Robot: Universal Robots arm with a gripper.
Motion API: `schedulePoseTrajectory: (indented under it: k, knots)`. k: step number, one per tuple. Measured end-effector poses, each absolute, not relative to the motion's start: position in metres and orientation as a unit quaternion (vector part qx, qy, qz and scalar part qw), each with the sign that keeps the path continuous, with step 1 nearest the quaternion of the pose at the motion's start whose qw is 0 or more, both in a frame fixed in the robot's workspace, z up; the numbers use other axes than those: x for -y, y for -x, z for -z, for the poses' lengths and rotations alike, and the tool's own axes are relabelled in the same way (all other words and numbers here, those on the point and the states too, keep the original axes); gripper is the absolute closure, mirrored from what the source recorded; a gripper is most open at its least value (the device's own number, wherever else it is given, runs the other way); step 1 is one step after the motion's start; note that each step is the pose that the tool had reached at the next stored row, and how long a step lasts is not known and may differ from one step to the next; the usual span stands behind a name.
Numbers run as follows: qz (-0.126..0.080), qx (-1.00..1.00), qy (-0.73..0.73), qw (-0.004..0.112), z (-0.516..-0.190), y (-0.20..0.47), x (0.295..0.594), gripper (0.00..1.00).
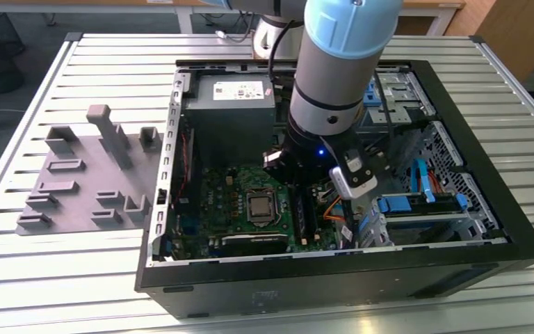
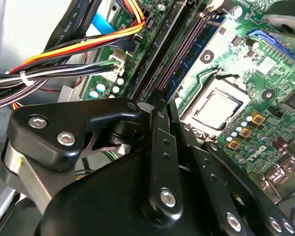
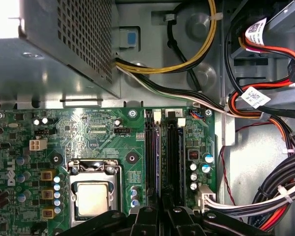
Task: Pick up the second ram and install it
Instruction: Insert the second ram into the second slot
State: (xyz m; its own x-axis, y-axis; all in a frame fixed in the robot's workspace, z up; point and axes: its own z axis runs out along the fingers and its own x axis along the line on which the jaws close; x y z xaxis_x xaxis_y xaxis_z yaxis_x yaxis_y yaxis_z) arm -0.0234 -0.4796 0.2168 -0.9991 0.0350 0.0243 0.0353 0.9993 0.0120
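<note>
- The black metal gripper (image 1: pixel 306 198) of the grey and pale-blue arm hangs inside the open black steel computer case (image 1: pixel 452 257). In the exterior view it sits at about 3 o'clock from the square silver processor socket (image 1: pixel 261 205).
- Claw state: nearly closed; whether it is gripping something cannot be told. In both wrist views the bolted black finger bars (image 2: pixel 160 147) converge to a narrow tip.
- Two long black plastic memory slots (image 3: pixel 175 157) run side by side directly under the tip, on the glossy green motherboard (image 3: pixel 93 132).
- A thin, flat memory stick (image 3: pixel 157 162) with a purplish-blue edge stands upright in the slot nearer the socket. Whether it is the second ram cannot be told.
- Bundled black, orange, yellow and red cables (image 3: pixel 280 196) crowd the far side of the slots, close beside the gripper.
- A perforated grey sheet-metal power supply (image 1: pixel 230 111) lies at 12 o'clock from the motherboard.
- A matte grey plastic holder tray (image 1: pixel 81 188) with upright posts lies on the ribbed aluminium table (image 1: pixel 63 278), at 9 o'clock from the case.
</note>
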Motion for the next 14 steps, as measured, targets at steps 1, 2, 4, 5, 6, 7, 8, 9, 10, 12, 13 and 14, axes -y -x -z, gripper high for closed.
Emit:
schedulePoseTrajectory:
  k: [1,2,4,5,6,7,8,9,10,12,13,14]
  knots:
    - [0.006,1.000,0.018,0.012,-0.2166,0.0234,0.4796,0.86]
    - [0.006,1.000,0.018,0.012,-0.2163,0.0234,0.4796,0.86]
    - [0.006,1.000,0.018,0.012,-0.2158,0.0234,0.4796,0.86]
    - [0.006,1.000,0.018,0.012,-0.2154,0.0234,0.4796,0.86]
    - [0.006,1.000,0.018,0.012,-0.2152,0.0234,0.4796,0.86]
    - [0.007,1.000,0.018,0.012,-0.2149,0.0234,0.4796,0.86]
    - [0.007,1.000,0.018,0.012,-0.2147,0.0234,0.4796,0.86]
    - [0.007,1.000,0.018,0.012,-0.2144,0.0234,0.4796,0.86]
    - [0.007,1.000,0.018,0.012,-0.2143,0.0234,0.4796,0.86]
    - [0.007,1.000,0.018,0.012,-0.2140,0.0234,0.4796,0.86]
    - [0.007,1.000,0.018,0.012,-0.2140,0.0234,0.4796,0.86]
    - [0.007,1.000,0.018,0.012,-0.2140,0.0234,0.4796,0.86]
